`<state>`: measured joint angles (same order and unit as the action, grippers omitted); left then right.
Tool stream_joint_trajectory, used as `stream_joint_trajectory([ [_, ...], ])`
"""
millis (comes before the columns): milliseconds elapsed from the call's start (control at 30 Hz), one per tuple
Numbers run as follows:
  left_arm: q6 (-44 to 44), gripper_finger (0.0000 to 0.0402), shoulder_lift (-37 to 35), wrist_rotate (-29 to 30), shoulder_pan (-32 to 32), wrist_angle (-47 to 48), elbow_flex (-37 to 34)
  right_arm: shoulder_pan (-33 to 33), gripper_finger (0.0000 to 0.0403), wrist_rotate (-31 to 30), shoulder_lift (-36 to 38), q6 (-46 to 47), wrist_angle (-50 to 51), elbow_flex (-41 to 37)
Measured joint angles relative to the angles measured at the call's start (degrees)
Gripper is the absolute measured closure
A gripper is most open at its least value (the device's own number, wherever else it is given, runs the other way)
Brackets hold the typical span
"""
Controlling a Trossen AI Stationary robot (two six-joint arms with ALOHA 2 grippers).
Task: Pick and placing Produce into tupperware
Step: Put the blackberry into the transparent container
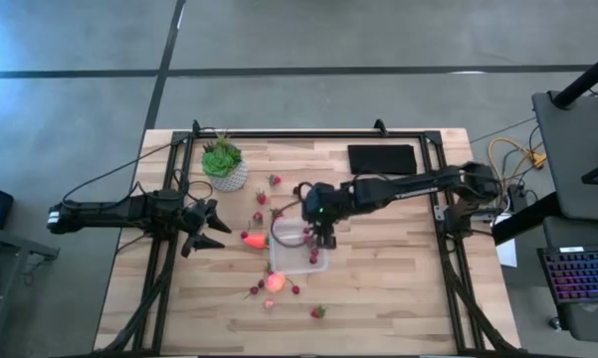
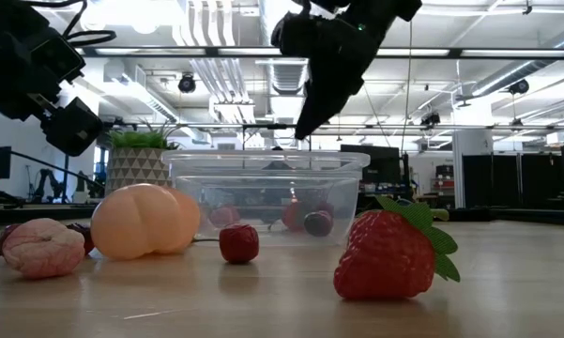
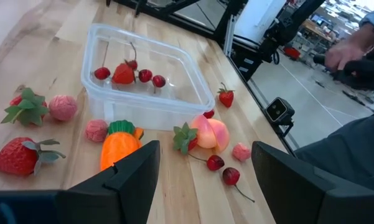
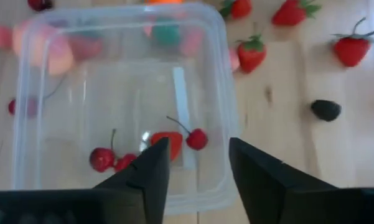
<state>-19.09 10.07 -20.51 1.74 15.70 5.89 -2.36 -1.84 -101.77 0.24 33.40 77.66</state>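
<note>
The clear square tupperware (image 1: 299,249) stands mid-table and holds a few cherries and one red strawberry (image 4: 169,144). My right gripper (image 4: 199,168) hovers open just above its right-hand part, fingers pointing down, holding nothing. My left gripper (image 3: 205,180) is open and empty, left of the produce and clear of the table. An orange carrot (image 1: 254,240) lies against the container's left wall. The pink-red peach (image 1: 276,282) rests on the wood near the container's near side. Strawberries and cherries (image 3: 15,155) lie scattered around it.
A green plant in a pale pot (image 1: 224,164) stands toward the far left. A black pad (image 1: 382,158) lies at the far edge. One strawberry (image 1: 318,311) sits alone near the near edge. A person's hand (image 3: 355,50) shows beyond the table's near side.
</note>
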Motion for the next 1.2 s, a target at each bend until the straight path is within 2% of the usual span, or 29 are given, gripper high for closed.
stream_joint_trajectory([
  [133,0.0,0.0162,-0.1,0.0,0.0,-0.1,0.0,0.0,0.0209,-10.9,-0.8,3.3,1.4,1.6],
  [200,0.0,0.0162,0.0,0.0,0.0,-0.2,0.0,2.4,0.0202,-12.8,-0.9,4.6,1.3,2.1],
  [267,0.0,0.0162,0.0,0.0,0.0,-0.2,0.0,5.7,0.0200,-10.9,-0.9,4.9,1.1,2.7],
  [400,0.0,0.0162,0.0,0.0,0.0,-0.2,0.0,12.5,0.0200,-2.5,-1.5,2.5,0.3,3.5],
  [567,0.0,0.0162,0.0,0.0,0.0,-0.2,0.0,19.4,0.0200,7.6,-7.1,12.5,3.8,8.0],
  [667,0.0,0.0162,0.0,0.0,0.0,-0.3,0.0,20.7,0.0200,11.9,-12.3,15.6,4.7,12.0],
  [967,0.0,0.0162,-0.1,0.0,0.0,-0.2,0.0,20.6,0.0200,12.2,-27.4,20.1,18.5,30.8],
  [1100,0.0,0.0162,0.0,0.0,0.0,-0.2,0.0,20.5,0.0202,6.5,-30.8,22.3,21.6,37.4],
  [1200,0.0,0.0162,0.0,0.0,0.0,-0.2,0.0,20.4,0.0210,5.4,-32.5,23.3,23.6,40.7],
])
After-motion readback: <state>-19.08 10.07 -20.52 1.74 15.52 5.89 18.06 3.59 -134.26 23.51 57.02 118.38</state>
